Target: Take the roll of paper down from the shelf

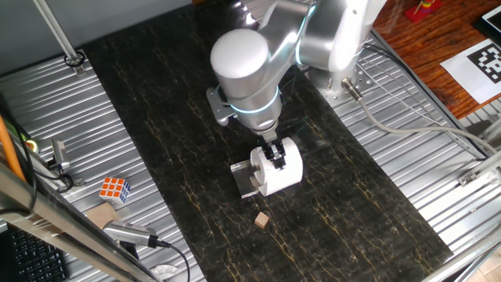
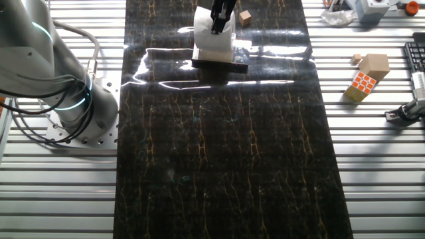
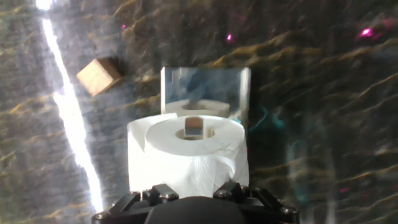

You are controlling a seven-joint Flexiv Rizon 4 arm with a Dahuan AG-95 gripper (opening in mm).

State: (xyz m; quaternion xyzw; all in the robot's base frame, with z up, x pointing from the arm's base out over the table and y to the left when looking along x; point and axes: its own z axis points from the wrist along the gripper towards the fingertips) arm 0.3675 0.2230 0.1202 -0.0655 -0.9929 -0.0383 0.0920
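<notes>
The white roll of paper [image 1: 280, 168] is on or just above the clear shelf [image 1: 243, 178], core hole sideways. My gripper [image 1: 274, 153] comes down on it from above. In the hand view one fingertip [image 3: 194, 127] sits at the curved side of the roll [image 3: 186, 158]. The other finger is at the curved side too, outside the core hole. The shelf's bare top [image 3: 205, 90] shows beyond the roll. In the other fixed view the gripper [image 2: 219, 18] stands on the roll [image 2: 214, 40] over the shelf [image 2: 220, 64].
A small tan wooden cube [image 1: 261, 221] lies on the dark tabletop close to the shelf; it also shows in the hand view [image 3: 99, 76] and the other fixed view [image 2: 245, 18]. A colour puzzle cube [image 1: 114, 189] and a cardboard block [image 2: 374, 64] lie off the mat.
</notes>
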